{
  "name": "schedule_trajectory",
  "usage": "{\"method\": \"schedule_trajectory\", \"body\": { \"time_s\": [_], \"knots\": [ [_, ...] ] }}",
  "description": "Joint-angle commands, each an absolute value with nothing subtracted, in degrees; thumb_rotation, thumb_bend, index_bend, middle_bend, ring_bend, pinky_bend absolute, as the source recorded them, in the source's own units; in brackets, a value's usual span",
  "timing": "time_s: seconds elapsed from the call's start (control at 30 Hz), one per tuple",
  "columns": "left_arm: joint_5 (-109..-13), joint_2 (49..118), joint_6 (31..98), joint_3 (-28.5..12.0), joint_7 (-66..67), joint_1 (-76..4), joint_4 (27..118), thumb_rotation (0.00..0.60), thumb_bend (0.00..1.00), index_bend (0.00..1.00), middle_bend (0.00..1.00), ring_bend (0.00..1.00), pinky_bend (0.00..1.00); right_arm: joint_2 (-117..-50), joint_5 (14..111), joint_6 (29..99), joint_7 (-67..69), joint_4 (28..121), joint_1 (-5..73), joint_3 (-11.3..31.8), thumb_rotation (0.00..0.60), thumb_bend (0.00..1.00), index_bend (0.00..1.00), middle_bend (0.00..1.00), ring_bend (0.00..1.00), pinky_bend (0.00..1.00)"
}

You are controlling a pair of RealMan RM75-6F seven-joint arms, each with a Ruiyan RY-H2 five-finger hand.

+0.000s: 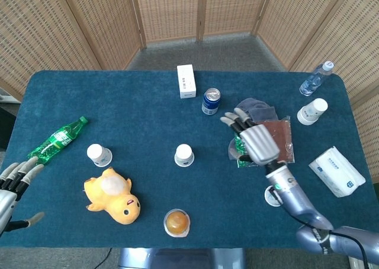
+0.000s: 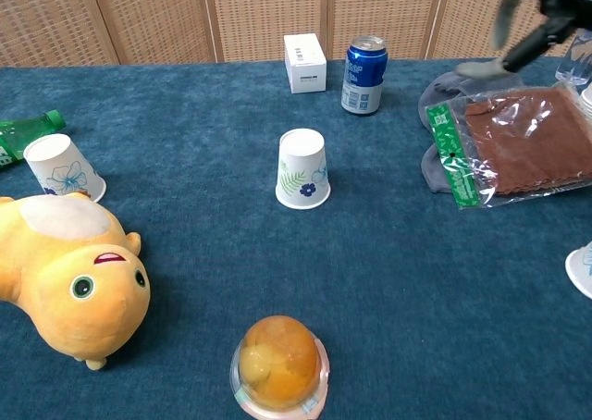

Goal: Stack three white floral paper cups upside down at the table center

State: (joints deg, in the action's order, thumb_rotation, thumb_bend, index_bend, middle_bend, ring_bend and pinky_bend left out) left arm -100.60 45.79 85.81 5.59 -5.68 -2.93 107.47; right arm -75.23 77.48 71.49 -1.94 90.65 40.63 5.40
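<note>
At table center, one floral paper cup (image 1: pixel 184 154) stands upside down, nothing stacked on it. Right hand (image 1: pixel 254 143) hovers palm-down over the brown cloth packet (image 1: pixel 270 140), fingers spread, holding nothing. Left hand (image 1: pixel 15 180) hangs off the table's left edge, fingers loosely apart, empty. Second cup (image 1: pixel 99 154) sits beside the green bottle (image 1: pixel 57 140) and yellow plush toy (image 1: pixel 112 196); third cup (image 1: pixel 311 111) far right.

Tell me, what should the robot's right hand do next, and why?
Probably reach for another cup. The right hand is open above the brown packet, one cup already sits upside down at the centre, and another cup waits beside that arm.
</note>
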Motion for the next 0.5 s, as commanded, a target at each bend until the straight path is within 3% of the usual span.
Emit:
{"method": "schedule_trajectory", "body": {
  "time_s": [0.03, 0.5],
  "knots": [
    [-100.75, 45.91, 85.75, 5.72, -5.27, -2.89, 107.63, 0.600, 0.19, 0.00, 0.00, 0.00, 0.00, -73.93, 81.28, 74.46, 3.92, 85.95, 36.82, 3.62, 0.600, 0.32, 0.15, 0.16, 0.01, 0.49],
    [-100.56, 47.05, 84.59, 6.04, -2.85, -3.06, 108.84, 0.600, 0.19, 0.00, 0.00, 0.00, 0.00, -70.33, 86.39, 84.35, 13.06, 79.78, 25.36, 0.44, 0.600, 0.30, 0.15, 0.16, 0.01, 0.49]
  ]
}}
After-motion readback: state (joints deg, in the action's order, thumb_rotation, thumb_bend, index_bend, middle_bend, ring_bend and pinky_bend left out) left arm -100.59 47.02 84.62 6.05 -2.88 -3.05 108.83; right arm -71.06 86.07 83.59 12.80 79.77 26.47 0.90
